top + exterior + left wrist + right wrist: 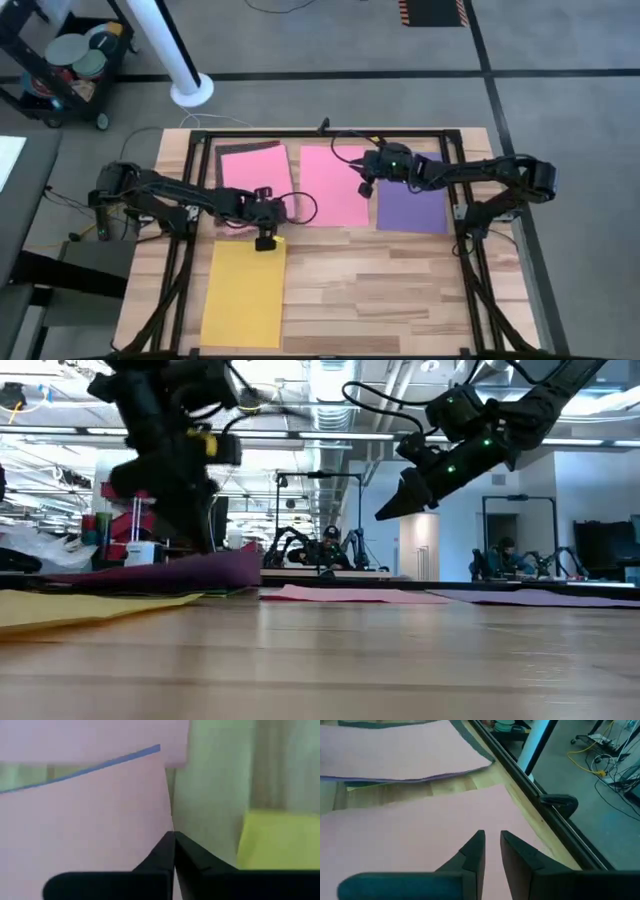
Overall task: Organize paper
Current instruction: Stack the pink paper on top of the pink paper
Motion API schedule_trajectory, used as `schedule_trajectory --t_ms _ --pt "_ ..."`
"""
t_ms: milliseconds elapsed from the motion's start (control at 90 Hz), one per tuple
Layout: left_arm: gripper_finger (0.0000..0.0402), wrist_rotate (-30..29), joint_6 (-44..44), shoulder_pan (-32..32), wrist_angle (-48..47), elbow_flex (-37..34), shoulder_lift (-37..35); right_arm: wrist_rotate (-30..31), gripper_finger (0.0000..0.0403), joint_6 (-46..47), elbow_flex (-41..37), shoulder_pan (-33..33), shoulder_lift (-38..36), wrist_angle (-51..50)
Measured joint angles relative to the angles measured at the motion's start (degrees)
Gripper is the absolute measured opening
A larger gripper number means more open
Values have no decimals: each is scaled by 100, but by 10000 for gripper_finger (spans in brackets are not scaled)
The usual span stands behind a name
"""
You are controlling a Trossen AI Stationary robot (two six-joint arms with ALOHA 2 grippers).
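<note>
Bare worktop (380, 290) lies open across the near half right of the yellow sheet (243, 290), with nothing standing on it. The far half is covered by a pink stack (256, 180), a pink sheet (334, 185) and a purple sheet (411, 207), with narrow wood strips between. The left gripper (265, 241) sits low at the stack's near edge; the right gripper (366, 186) hangs clear above the pink sheet.

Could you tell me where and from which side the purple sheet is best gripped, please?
I would take the purple sheet by a corner of its near edge, coming from the table's bare middle. It lies flat with open wood there, while the right end effector hovers over the neighbouring pink sheet.
</note>
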Motion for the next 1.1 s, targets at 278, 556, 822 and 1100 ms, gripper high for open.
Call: schedule_trajectory --t_ms 278,556,822,1100 --pt "0 -104 -151 -2 -534 -70 12 0 59 2 0 2 0 -70" --pt "0 68 -378 -2 -382 -329 15 -3 59 11 0 7 0 -81" --pt "29 96 -367 -2 -380 -492 15 -9 59 11 0 7 0 -140" --pt "100 169 -360 -2 -220 -787 15 -11 59 7 2 7 0 -151"
